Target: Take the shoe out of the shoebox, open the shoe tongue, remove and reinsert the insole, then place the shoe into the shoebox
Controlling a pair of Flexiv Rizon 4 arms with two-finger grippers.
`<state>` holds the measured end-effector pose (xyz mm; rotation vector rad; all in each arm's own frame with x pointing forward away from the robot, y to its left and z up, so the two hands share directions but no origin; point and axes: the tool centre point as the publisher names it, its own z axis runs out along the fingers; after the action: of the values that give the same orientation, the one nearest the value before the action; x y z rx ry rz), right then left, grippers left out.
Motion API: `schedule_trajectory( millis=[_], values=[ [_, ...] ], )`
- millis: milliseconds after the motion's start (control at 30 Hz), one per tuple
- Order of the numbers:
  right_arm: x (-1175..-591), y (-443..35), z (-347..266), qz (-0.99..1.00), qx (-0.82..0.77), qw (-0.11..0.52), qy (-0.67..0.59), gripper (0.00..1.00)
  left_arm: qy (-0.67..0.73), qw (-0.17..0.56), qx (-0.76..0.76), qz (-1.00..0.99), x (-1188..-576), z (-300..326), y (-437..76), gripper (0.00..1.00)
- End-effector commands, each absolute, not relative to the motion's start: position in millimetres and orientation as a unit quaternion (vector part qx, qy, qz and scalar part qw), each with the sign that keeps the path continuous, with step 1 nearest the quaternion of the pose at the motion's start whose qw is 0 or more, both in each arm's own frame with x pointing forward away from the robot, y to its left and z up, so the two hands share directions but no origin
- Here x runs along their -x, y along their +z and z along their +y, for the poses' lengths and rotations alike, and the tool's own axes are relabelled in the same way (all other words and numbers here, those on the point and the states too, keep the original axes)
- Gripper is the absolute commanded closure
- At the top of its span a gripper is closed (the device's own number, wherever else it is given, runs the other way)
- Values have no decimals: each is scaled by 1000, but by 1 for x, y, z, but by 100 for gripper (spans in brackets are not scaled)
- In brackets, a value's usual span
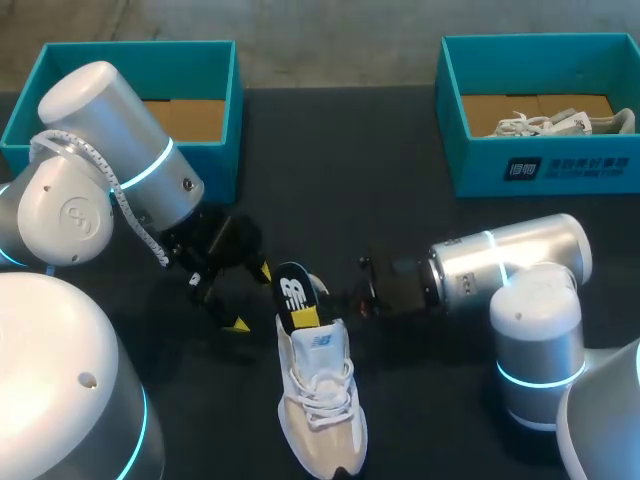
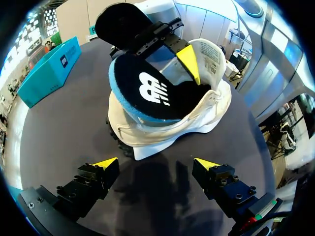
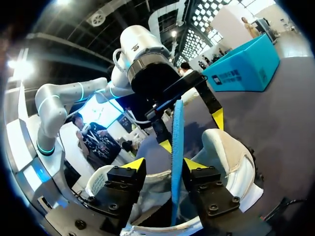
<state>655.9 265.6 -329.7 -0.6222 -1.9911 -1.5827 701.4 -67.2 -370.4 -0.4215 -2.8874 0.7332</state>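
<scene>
Black insole (image 2: 129, 96), white logo (image 2: 153, 89), loose between right fingers (image 3: 195, 164) over white shoe (image 1: 320, 400); left fingers (image 2: 105, 163) wide.

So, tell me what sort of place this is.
Probably a robotics lab bench for shoe-handling trials: a left arm and right arm over a black table, two teal shoeboxes at the back, a white shoe with its insole raised.
</scene>
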Motion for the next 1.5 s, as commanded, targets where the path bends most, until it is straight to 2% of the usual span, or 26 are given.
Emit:
schedule_trajectory(
  millis=[33,133,167,867,933,967,1067,1133,1300,1367,1400,1433,1467,1500],
  values=[
    [-659,-331,270,-735,230,261,-582,68,242,66,140,-958,-701,-67,-370,0],
    [-660,-331,271,-734,233,260,-582,97,242,66,140,-958,-701,-67,-370,0],
    [-660,-331,271,-734,237,259,-581,100,242,66,140,-958,-701,-67,-370,0],
    [-640,-344,262,-737,269,259,-564,100,242,66,140,-958,-701,-67,-370,0],
    [-641,-341,263,-736,266,257,-566,62,242,66,140,-958,-701,-67,-370,0],
    [-642,-339,264,-736,263,256,-568,54,242,66,140,-958,-701,-67,-370,0],
    [-645,-335,267,-738,255,252,-572,45,242,66,140,-958,-701,-67,-370,0],
    [-648,-333,269,-738,251,250,-574,50,242,66,140,-958,-701,-67,-370,0],
    [-653,-327,273,-740,242,247,-576,55,242,66,140,-958,-701,-67,-370,0],
    [-655,-325,275,-741,240,247,-577,61,242,66,140,-958,-701,-67,-370,0],
    [-656,-325,275,-741,239,247,-577,65,242,66,140,-958,-701,-67,-370,0],
    [-657,-324,276,-741,239,247,-577,78,242,66,140,-958,-701,-67,-370,0],
    [-658,-324,276,-741,239,247,-577,95,242,66,140,-958,-701,-67,-370,0],
    [-658,-325,277,-742,239,248,-575,100,242,66,140,-958,-701,-67,-370,0]
  ],
)
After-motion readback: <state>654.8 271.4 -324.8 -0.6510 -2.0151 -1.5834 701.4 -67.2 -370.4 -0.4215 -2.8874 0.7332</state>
